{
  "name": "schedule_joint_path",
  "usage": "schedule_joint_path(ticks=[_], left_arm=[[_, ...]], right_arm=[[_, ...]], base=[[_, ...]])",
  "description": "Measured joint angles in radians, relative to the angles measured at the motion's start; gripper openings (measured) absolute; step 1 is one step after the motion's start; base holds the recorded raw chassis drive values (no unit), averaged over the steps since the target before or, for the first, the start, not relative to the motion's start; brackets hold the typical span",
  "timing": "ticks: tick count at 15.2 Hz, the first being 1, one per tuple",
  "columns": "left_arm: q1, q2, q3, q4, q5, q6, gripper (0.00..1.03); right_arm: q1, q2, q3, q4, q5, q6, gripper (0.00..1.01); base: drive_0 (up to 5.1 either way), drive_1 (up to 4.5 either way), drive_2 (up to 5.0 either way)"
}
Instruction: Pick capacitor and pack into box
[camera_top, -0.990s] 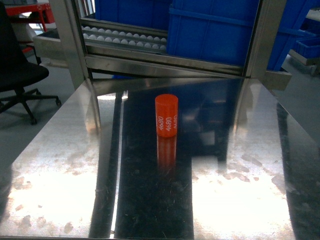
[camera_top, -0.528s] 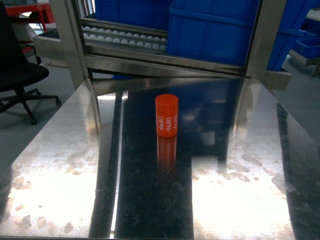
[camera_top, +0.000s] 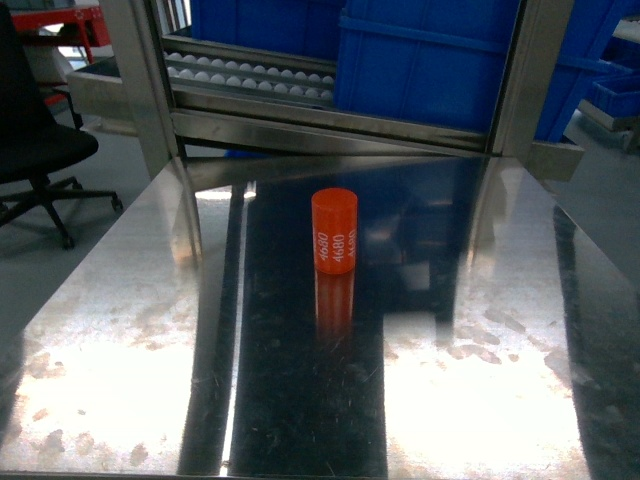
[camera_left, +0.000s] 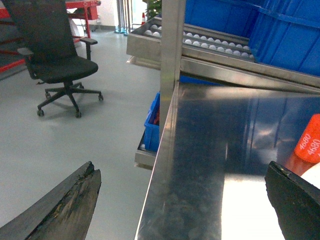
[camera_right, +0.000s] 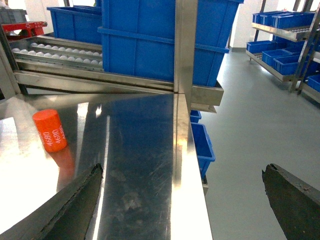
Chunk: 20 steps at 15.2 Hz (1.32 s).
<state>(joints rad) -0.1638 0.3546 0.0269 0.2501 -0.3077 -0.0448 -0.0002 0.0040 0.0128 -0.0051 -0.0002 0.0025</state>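
Capacitor (camera_top: 334, 230): upright mid-tabletop (camera_top: 120, 330), reachable | left gripper (camera_left: 185, 200), right gripper (camera_right: 182, 200): wide open, empty, flanking edges | box: unseen

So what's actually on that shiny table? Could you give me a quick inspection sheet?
Surface: steel table, glossy, smudged.
Job's things: orange capacitor marked 4680, upright mid-table; packing box nothing seen.
Clutter: nothing seen.
Grippers: left gripper open at the table's left edge; right gripper open at its right edge, both holding nothing.
Cables: nothing seen.
Surroundings: blue bins on a roller rack behind; black office chair on the floor.
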Motion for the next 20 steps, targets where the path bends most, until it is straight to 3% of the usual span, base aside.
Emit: schedule_joint_path(ticks=[1, 2, 4, 6, 8, 10, 13, 20], left_arm=[[0.002, 0.214, 0.031, 0.199, 0.047, 0.001, 0.98], [0.008, 0.443, 0.114, 0.391, 0.13, 0.001, 0.98], [-0.006, 0.885, 0.348, 0.609, 0.316, 0.005, 0.98], [-0.042, 1.201, 0.539, 0.537, 0.42, 0.027, 0.98], [-0.077, 1.403, 0.724, 0.484, 0.485, 0.045, 0.98], [-0.104, 1.515, 0.883, 0.404, 0.537, 0.058, 0.98], [-0.151, 1.611, 0.986, 0.331, 0.596, 0.08, 0.98], [-0.206, 1.809, 1.168, 0.249, 0.561, 0.068, 0.98]], right_arm=[[0.0, 0.0, 0.0, -0.001, 0.0, 0.0, 0.98], [0.0, 0.0, 0.0, 0.0, 0.0, 0.0, 0.98], [0.0, 0.0, 0.0, -0.001, 0.0, 0.0, 0.98], [0.0, 0.0, 0.0, 0.0, 0.0, 0.0, 0.98], [0.0, 0.0, 0.0, 0.0, 0.0, 0.0, 0.98], [0.0, 0.0, 0.0, 0.0, 0.0, 0.0, 0.98], [0.0, 0.0, 0.0, 0.0, 0.0, 0.0, 0.98], [0.0, 0.0, 0.0, 0.0, 0.0, 0.0, 0.98]], base=[[0.0, 0.0, 0.0], [0.0, 0.0, 0.0], [0.0, 0.0, 0.0], [0.0, 0.0, 0.0], [0.0, 0.0, 0.0], [0.0, 0.0, 0.0], [0.0, 0.0, 0.0], [0.0, 0.0, 0.0]])
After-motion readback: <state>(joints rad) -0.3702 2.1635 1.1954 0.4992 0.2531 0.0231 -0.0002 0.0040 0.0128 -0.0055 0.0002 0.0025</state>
